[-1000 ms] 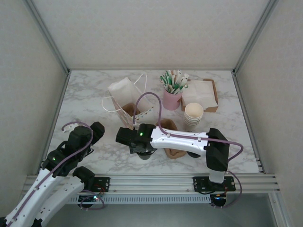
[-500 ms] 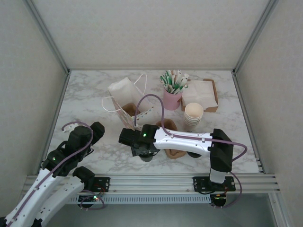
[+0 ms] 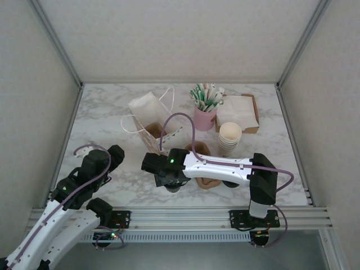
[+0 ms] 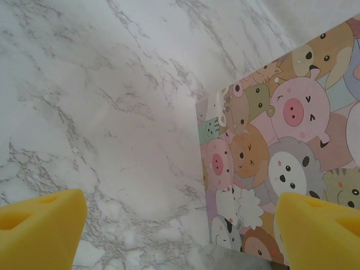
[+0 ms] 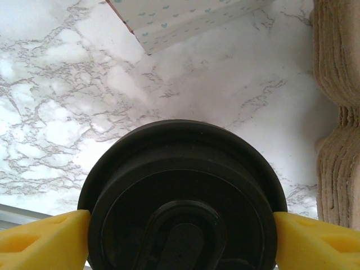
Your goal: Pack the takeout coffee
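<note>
takeout coffee [image 5: 180, 208]: on bench [image 5: 50, 112], mid near edge, near brown pulp stack [image 5: 337, 112] | right gripper [image 5: 180, 222]: fingers open around its lid sides | left gripper [image 4: 180, 225]: fingers apart, above near-left bench, by animal-print paper [image 4: 281, 157]

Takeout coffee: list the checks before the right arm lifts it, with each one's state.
1. Right gripper fingers against both sides of the takeout coffee lid: not yet, fingers still open.
2. Lid fully seated on cup: cannot tell, cup hidden.
3. Paper bag mouth open towards the arms: ok.
4. Brown tray stack apart from the lid: ok.
5. Left gripper open, empty: ok.
</note>
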